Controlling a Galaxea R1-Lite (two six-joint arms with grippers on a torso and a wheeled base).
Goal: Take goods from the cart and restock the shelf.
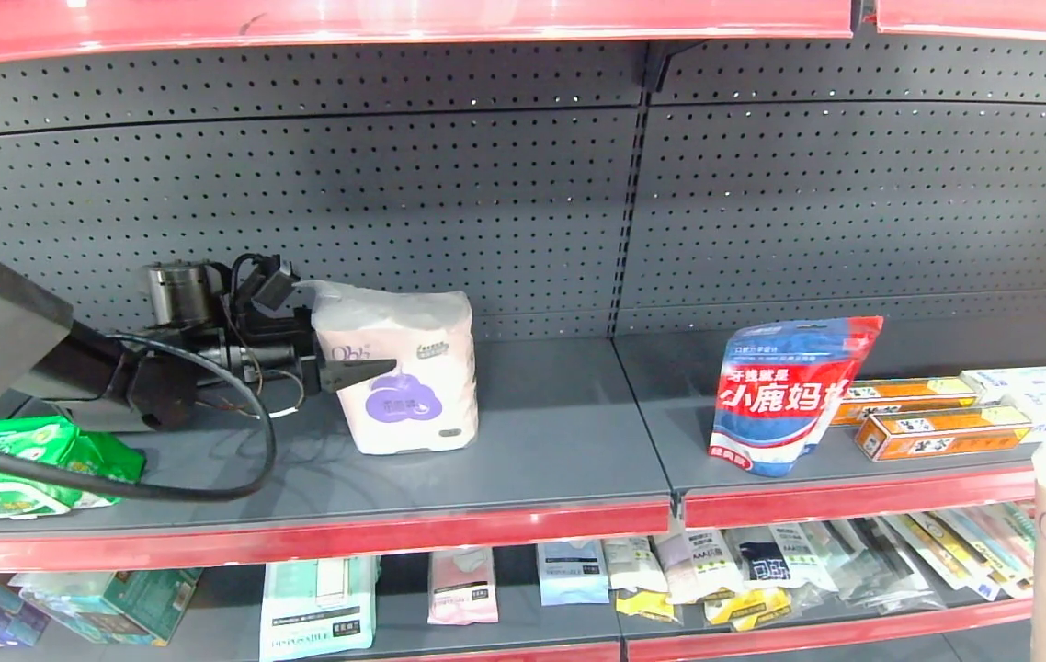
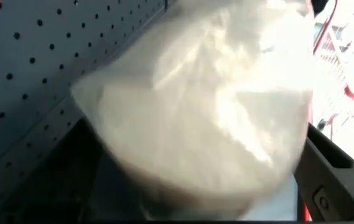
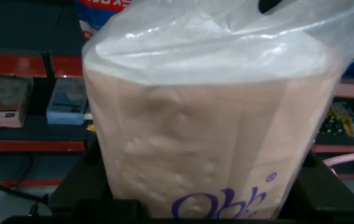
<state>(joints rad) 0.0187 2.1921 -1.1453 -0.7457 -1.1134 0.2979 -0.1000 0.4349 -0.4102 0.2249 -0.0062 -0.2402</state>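
Reaching around tissue pack (image 1: 403, 368) on shelf (image 1: 560, 432), left gripper (image 1: 362, 366); right gripper (image 3: 204, 208) holding second pack (image 3: 208, 118).

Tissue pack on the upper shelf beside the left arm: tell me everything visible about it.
The tissue pack is a blocky bundle of pale pink rolls wrapped in clear, crinkled plastic film. It has a purple cloud-shaped emblem on its front and loose film bunched at the top. It stands upright on the grey shelf. The left end effector reaches around it, open, from its left side, with one dark finger across the front.
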